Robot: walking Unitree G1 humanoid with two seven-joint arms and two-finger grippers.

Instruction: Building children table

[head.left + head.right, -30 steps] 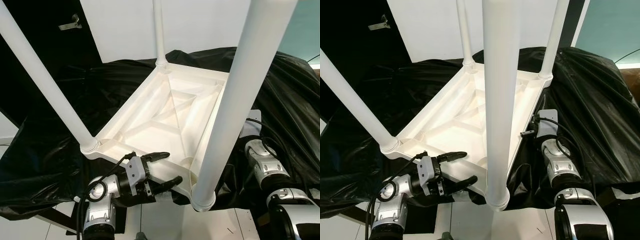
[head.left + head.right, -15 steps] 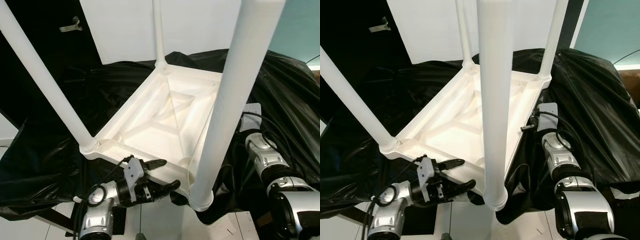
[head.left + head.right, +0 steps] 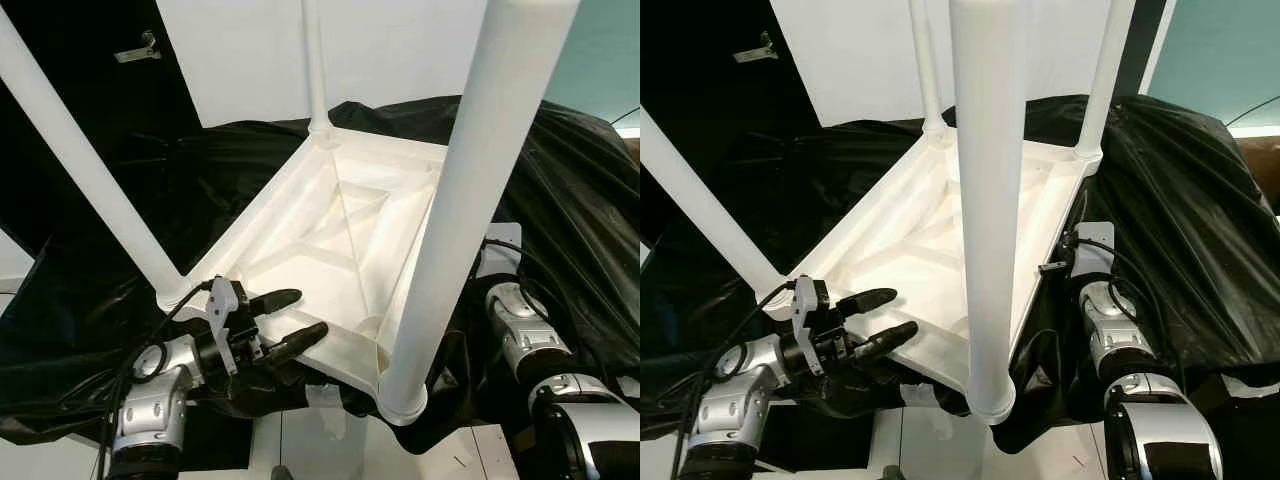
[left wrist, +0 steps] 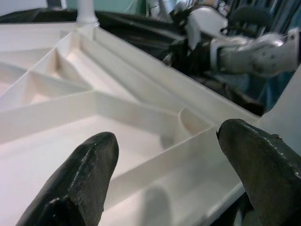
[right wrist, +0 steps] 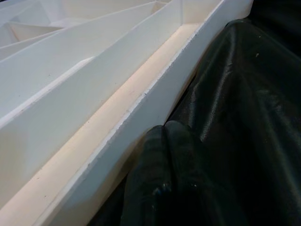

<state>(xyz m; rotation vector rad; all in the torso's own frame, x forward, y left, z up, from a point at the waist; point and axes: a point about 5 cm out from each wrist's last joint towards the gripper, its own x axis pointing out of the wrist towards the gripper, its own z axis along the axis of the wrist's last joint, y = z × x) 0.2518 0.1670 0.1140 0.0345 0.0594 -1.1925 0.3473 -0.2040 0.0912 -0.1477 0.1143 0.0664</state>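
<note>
Lying upside down on crumpled black plastic sheeting (image 3: pixel 560 190): white plastic children's table (image 3: pixel 330 240), ribbed underside facing up, four round white legs rising from its corners. Nearest leg (image 3: pixel 985 200) running up through the foreground; another leg (image 3: pixel 85 175) leaning off toward the robot's left; two further legs at the far corners.

Left gripper (image 3: pixel 283 322) at the table's near edge, two black fingers (image 4: pixel 82 176) parted, tips reaching over the rim above the ribbed underside, nothing clasped between them.

Right gripper (image 5: pixel 162 176) low beside the table's right-hand long edge, fingers pressed together, touching the outer wall of the rim where it meets the black sheeting; silver right arm (image 3: pixel 1110 335) running along that side.

Beyond the table: white wall panel (image 3: pixel 400 50), black panel with a metal handle (image 3: pixel 137 46).
</note>
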